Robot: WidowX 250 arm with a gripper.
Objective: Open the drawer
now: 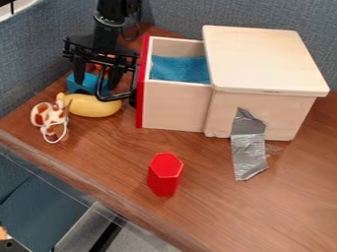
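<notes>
The wooden drawer (pixel 176 106) stands pulled out to the left of its lidded wooden box (pixel 263 61). Its front panel is red, and blue material lines the inside. Left of the red front, at the upper left, the black gripper (pixel 97 78) hangs down with its fingers apart, over a blue object. A black bar curves between the gripper and the red front; whether it touches the gripper I cannot tell.
A yellow rounded toy (pixel 93 106) and a brown-and-white figure (pixel 51 118) lie below the gripper. The blue object (pixel 83 83) is behind them. A red hexagonal block (pixel 165 174) stands near the front edge. Grey tape (pixel 249 150) runs from the box onto the table (pixel 204 211).
</notes>
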